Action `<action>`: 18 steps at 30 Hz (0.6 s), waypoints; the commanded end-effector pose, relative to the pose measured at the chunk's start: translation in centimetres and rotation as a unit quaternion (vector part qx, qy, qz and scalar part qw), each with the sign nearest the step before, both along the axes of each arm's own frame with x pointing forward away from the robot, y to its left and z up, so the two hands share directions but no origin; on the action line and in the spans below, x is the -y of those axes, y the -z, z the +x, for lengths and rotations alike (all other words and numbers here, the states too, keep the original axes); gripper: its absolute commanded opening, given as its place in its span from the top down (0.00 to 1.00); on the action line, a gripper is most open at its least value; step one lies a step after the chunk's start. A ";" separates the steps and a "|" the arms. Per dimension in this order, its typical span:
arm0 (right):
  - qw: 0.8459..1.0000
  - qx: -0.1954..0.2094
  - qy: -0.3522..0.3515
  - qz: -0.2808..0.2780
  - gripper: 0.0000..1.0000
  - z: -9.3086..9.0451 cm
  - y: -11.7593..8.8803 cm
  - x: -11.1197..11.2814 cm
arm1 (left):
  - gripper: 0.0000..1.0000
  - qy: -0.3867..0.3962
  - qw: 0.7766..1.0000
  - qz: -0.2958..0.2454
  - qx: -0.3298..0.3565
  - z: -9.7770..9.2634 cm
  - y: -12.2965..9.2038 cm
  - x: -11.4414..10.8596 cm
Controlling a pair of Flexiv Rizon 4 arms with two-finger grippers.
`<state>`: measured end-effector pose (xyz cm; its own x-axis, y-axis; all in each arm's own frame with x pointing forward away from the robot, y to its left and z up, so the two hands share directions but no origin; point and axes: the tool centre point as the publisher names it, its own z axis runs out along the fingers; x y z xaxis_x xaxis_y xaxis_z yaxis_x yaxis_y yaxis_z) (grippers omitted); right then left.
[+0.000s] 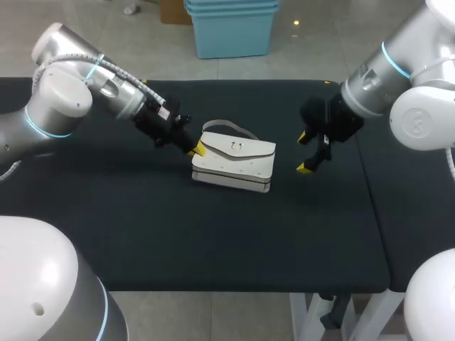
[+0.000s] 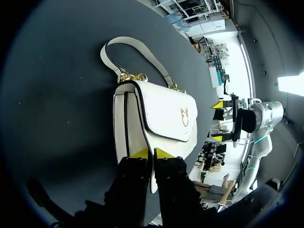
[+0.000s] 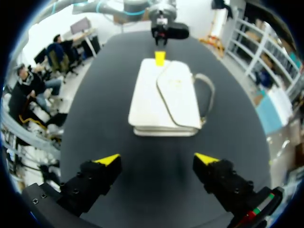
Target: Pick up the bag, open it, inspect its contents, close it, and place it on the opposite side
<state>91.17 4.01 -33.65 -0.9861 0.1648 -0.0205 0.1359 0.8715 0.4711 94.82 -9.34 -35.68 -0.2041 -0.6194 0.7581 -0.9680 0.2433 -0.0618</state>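
A white handbag (image 1: 234, 165) with a short strap (image 2: 135, 47) and a gold clasp lies flat on the black table, flap shut. My left gripper (image 1: 195, 148) is at the bag's left end, shut on the side edge of the front panel, which runs between its yellow tips. To the right of the bag, and apart from it, my right gripper (image 1: 307, 153) hangs just above the table. It is open wide with nothing between its fingers (image 3: 156, 159). In the right wrist view the bag (image 3: 164, 97) lies ahead of that gripper, with the left gripper (image 3: 160, 58) at its far end.
The black table top (image 1: 213, 241) spreads in front of the bag up to its front edge. Its right edge (image 1: 373, 206) runs close under my right arm. Nothing else stands on the table.
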 end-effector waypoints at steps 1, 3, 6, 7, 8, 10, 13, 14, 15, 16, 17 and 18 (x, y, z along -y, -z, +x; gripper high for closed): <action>1.000 -0.001 -0.001 0.000 0.00 0.0 0.0 0.0 | 1.00 -0.003 1.000 -0.004 -0.002 0.2 0.0 -0.5; 1.000 -0.001 -0.001 0.000 0.00 0.0 0.0 0.0 | 0.68 -0.008 1.000 -0.005 0.000 0.1 -0.2 -0.9; 1.000 -0.001 -0.001 0.000 0.00 0.0 0.0 0.0 | 0.00 -0.015 1.000 -0.005 0.006 0.0 -0.6 -1.8; 1.000 -0.001 -0.001 0.000 0.00 0.0 0.0 0.0 | 0.00 -0.017 1.000 -0.005 0.008 0.0 -0.8 -2.1; 1.000 -0.001 -0.001 0.000 0.00 0.0 0.0 0.0 | 0.00 -0.018 1.000 -0.004 0.009 0.0 -0.9 -2.4; 1.000 -0.001 -0.001 0.000 0.00 0.0 0.0 0.0 | 0.00 -0.022 1.000 -0.001 0.013 -0.1 -1.0 -2.8; 1.000 -0.001 -0.001 0.000 0.00 0.0 0.0 0.0 | 0.00 -0.024 0.999 0.004 0.027 -0.1 -1.6 -3.7; 1.000 -0.001 -0.001 0.000 0.00 0.0 0.0 0.0 | 0.00 -0.025 0.999 0.006 0.034 0.0 -1.9 -4.0; 1.000 0.003 0.005 -0.005 0.00 0.1 -0.3 -0.1 | 0.00 -0.021 0.999 0.006 0.036 0.1 -2.2 -4.3; 1.000 0.008 0.005 -0.009 0.00 0.1 -0.6 -0.1 | 0.00 -0.015 0.999 0.006 0.041 0.3 -2.5 -4.7; 1.000 0.015 0.005 -0.015 0.00 0.1 -0.8 -0.3 | 0.00 -0.008 0.999 0.007 0.047 0.5 -2.9 -5.0; 1.000 0.017 0.007 -0.017 0.00 0.1 -1.0 -0.4 | 0.00 0.003 0.999 0.010 0.053 0.6 -3.2 -5.2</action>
